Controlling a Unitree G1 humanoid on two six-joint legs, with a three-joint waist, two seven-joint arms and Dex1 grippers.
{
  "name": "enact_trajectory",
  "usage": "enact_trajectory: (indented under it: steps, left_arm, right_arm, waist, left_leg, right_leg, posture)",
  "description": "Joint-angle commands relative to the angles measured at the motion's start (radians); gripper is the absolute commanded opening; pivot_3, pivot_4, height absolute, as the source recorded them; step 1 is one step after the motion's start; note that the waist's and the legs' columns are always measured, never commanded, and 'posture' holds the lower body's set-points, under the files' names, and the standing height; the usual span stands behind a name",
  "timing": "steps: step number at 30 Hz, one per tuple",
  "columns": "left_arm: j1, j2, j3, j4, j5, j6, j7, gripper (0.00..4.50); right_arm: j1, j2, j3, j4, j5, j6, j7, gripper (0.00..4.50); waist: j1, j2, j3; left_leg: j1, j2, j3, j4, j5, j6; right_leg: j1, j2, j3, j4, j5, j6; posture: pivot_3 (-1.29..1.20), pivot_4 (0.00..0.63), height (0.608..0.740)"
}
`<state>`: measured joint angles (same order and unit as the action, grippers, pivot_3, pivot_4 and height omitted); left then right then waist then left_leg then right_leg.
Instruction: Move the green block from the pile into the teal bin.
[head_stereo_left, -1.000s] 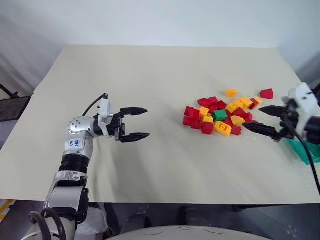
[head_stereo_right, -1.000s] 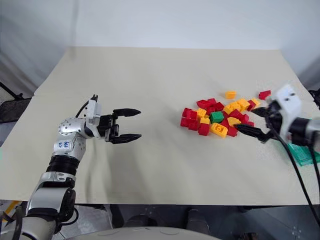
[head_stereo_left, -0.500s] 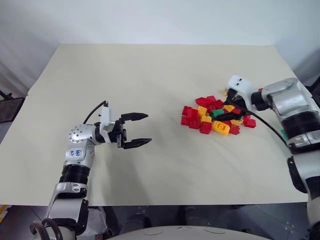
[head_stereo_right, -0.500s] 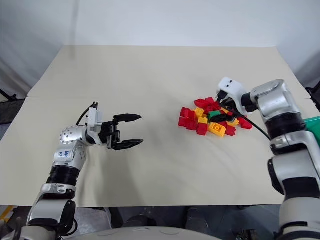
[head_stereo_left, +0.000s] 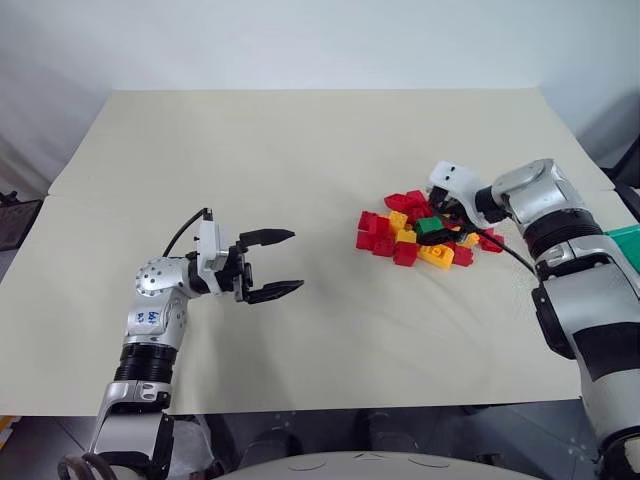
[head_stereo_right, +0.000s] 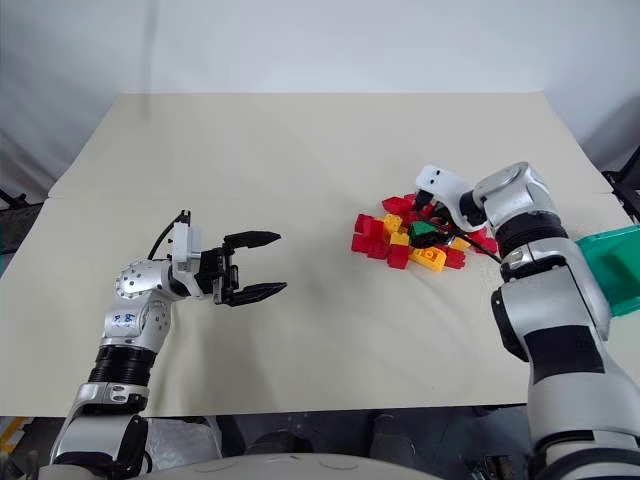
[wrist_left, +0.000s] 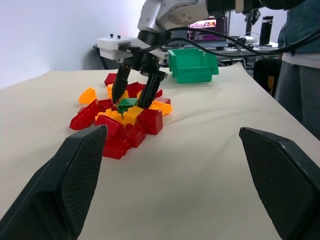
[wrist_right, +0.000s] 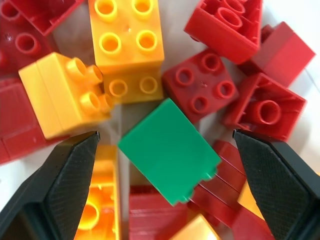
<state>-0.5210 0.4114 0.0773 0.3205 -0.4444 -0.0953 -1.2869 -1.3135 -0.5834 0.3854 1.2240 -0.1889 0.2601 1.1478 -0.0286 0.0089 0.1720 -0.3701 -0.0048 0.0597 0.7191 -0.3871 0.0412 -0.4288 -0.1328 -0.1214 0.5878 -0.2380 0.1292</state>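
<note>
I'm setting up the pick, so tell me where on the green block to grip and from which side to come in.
Grip the green block across its two smooth side faces, coming down from above. It sits tilted on top of the pile, flat face up, with red and yellow bricks packed close around it, so a sideways approach looks blocked. The right gripper hangs just over it, open, one finger either side; closing there should probably catch it.
</note>
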Motion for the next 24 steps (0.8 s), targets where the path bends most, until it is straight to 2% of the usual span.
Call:
enact_trajectory:
  steps: [1,10,14,20,21,24]
  left_arm:
    - [-0.011,-0.001,0.003,-0.025,-0.015,-0.003,0.006,4.5]
    - [-0.035,-0.011,-0.001,0.013,-0.011,-0.011,0.002,4.5]
    - [-0.053,-0.022,-0.004,0.034,-0.005,-0.019,0.002,4.5]
    - [-0.064,-0.023,-0.007,0.052,-0.006,-0.027,-0.001,4.5]
    - [-0.065,-0.023,-0.007,0.051,-0.005,-0.027,-0.001,4.5]
    - [-0.064,-0.025,-0.01,0.038,-0.007,-0.021,0.006,4.5]
  right_arm:
    - [-0.017,-0.014,-0.027,0.0,-0.017,0.008,0.019,4.46]
    - [0.008,-0.038,-0.088,-0.048,-0.001,0.045,0.041,4.46]
    - [0.027,-0.031,-0.113,-0.064,-0.005,0.049,0.021,3.57]
    - [0.026,-0.027,-0.124,-0.068,-0.014,0.053,-0.003,1.65]
    - [0.022,-0.028,-0.13,-0.077,-0.011,0.059,-0.006,1.45]
    - [0.017,-0.05,-0.159,-0.134,0.009,0.091,-0.003,1.45]
  waist:
    - [0.0,0.0,0.0]
    - [-0.001,0.0,0.0]
    - [-0.001,0.0,0.0]
    - [-0.002,0.001,0.0]
    - [-0.002,0.001,0.0]
    - [-0.003,0.002,0.001]
  left_leg:
    - [0.0,0.0,0.0,0.0,0.0,0.0]
    - [0.0,0.0,0.0,0.0,0.0,0.0]
    - [0.0,0.0,0.001,0.0,0.0,0.0]
    - [0.0,0.0,0.001,0.0,0.0,0.0]
    - [0.0,0.0,0.001,0.0,0.0,0.0]
    - [0.0,0.0,0.001,0.0,0.0,0.0]
  right_leg:
    - [0.0,0.0,0.0,0.0,0.0,0.0]
    - [0.0,0.0,0.0,0.0,0.0,0.0]
    - [0.0,0.0,0.0,0.0,0.0,0.0]
    - [0.0,0.0,0.0,0.0,0.0,0.0]
    - [0.0,0.0,0.001,0.001,0.0,0.0]
    - [0.0,0.0,0.001,0.001,0.0,0.0]
  posture:
    - [0.0,0.15,0.74]
    - [0.0,0.15,0.74]
    - [0.0,0.15,0.74]
    - [0.0,0.15,0.74]
    - [0.0,0.15,0.74]
    - [0.0,0.15,0.74]
